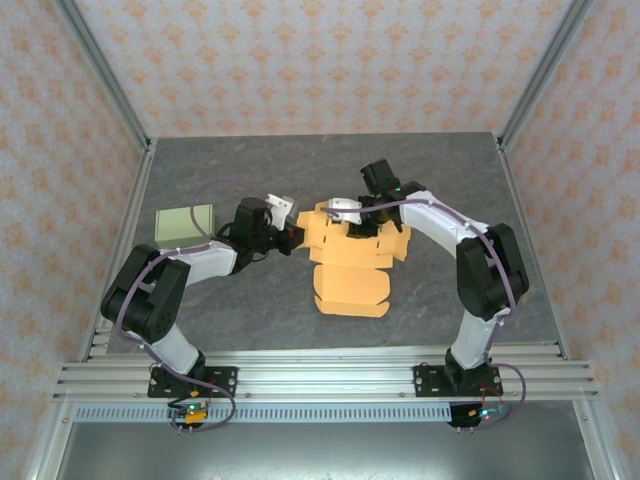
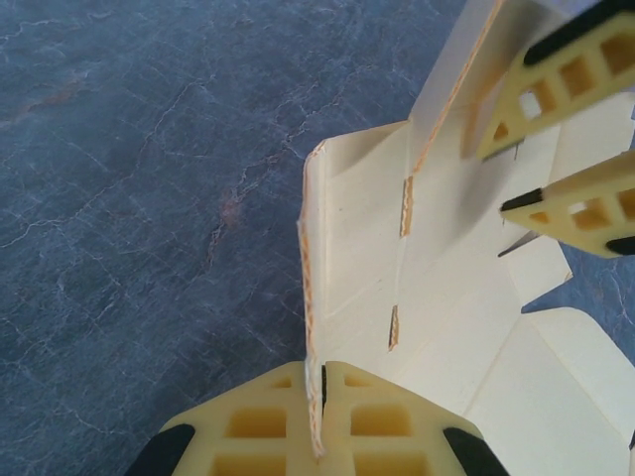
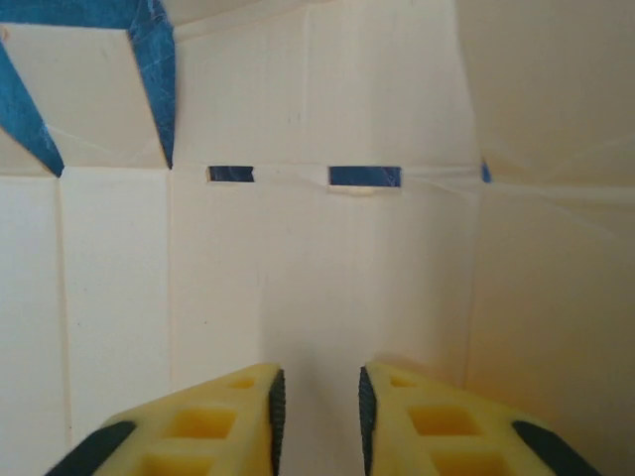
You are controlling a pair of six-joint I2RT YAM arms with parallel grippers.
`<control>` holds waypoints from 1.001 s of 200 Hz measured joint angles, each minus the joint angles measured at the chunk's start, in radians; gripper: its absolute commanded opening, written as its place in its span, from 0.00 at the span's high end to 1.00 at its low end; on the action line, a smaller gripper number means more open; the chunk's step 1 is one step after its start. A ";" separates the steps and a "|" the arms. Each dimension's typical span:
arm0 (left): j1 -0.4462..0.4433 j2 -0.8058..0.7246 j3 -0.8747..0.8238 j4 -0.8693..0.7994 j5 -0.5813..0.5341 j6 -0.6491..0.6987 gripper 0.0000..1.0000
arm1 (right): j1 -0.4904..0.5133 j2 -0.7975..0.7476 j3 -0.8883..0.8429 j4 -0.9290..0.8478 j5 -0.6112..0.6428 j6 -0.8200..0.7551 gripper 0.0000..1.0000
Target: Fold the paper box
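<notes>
The paper box (image 1: 352, 268) lies partly unfolded in the middle of the worktop (image 1: 240, 310), one raised wall pinched in the left gripper (image 2: 322, 377) jaws, with the right gripper (image 3: 317, 382) above its inner panel, jaws narrowly apart.

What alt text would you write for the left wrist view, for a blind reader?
The left end effector, at the bottom, is shut on the upright edge of a half-folded cardboard box over a dark table. At upper right, the right end effector reaches in with its jaws apart.
</notes>
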 measured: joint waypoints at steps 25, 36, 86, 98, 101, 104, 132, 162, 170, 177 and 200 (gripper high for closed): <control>0.000 0.000 -0.006 0.005 -0.014 0.000 1.00 | 0.005 -0.027 -0.071 0.066 0.028 -0.014 0.66; 0.000 0.000 -0.008 0.003 -0.017 0.000 1.00 | 0.005 -0.048 -0.101 0.079 0.037 -0.001 0.57; 0.000 -0.001 -0.010 0.008 -0.017 0.000 1.00 | -0.067 -0.147 -0.099 0.154 0.024 0.081 0.33; 0.000 -0.002 -0.011 0.011 -0.017 0.000 1.00 | -0.089 -0.135 -0.064 0.154 0.020 0.093 0.33; 0.000 -0.004 -0.014 0.012 -0.017 0.000 1.00 | -0.092 -0.130 -0.054 0.154 0.020 0.096 0.33; 0.000 -0.005 -0.016 0.014 -0.017 0.000 1.00 | -0.096 -0.119 -0.037 0.146 0.018 0.095 0.34; 0.000 -0.008 -0.028 0.016 -0.017 0.000 1.00 | -0.095 -0.016 0.097 0.084 0.014 0.088 0.52; 0.000 -0.010 -0.037 0.017 -0.020 -0.001 1.00 | -0.080 0.032 0.106 0.044 0.017 0.061 0.62; 0.000 -0.010 -0.038 0.018 -0.022 -0.001 1.00 | -0.076 0.034 0.106 0.027 0.017 0.057 0.60; 0.000 -0.011 -0.040 0.022 -0.026 -0.001 1.00 | -0.074 0.034 0.106 0.013 0.016 0.056 0.55; 0.000 -0.014 -0.049 0.032 -0.037 -0.001 1.00 | -0.071 0.038 0.124 -0.063 0.006 0.042 0.57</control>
